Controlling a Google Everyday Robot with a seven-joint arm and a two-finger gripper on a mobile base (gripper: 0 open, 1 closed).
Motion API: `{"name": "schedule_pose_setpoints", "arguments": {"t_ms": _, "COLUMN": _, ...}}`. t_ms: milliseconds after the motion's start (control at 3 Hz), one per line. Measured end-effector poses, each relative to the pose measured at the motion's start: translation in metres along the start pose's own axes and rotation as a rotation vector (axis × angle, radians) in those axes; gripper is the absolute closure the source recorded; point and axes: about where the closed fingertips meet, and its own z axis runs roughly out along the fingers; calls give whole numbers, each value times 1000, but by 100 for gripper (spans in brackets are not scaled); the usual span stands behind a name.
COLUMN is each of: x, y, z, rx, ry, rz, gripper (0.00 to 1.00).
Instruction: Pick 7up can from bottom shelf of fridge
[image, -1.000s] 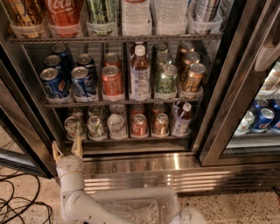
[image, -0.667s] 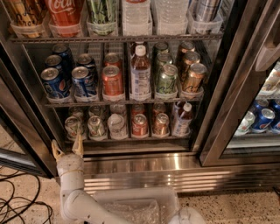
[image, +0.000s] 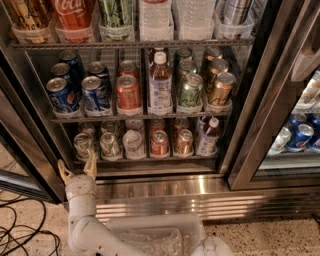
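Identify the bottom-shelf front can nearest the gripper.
The leftmost pale green-and-silver aluminium can, just above the open gripper; the red can and copper can sit farther right.

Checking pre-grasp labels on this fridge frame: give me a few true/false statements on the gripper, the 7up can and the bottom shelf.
1. The gripper is shut on the 7up can. False: it is open and holds nothing, just below the left end of the bottom shelf and apart from the can.
2. A red can stands on the bottom shelf. True.
3. The 7up can lies on its side. False: it stands upright in the left part of the shelf.
4. A bottle stands at the right end of the bottom shelf. True.
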Motion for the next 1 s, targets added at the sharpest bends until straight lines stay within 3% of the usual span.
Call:
{"name": "schedule_pose_setpoints", "arguments": {"t_ms": 667, "x": -2, "y": -5, "z": 0, "rx": 20, "ry": 2, "rz": -1, "gripper": 32}}
{"name": "schedule_pose_setpoints", "arguments": {"t_ms": 1000, "x": -2, "y": -5, "z": 0, "rx": 20, "ry": 2, "rz": -1, "gripper": 44}}
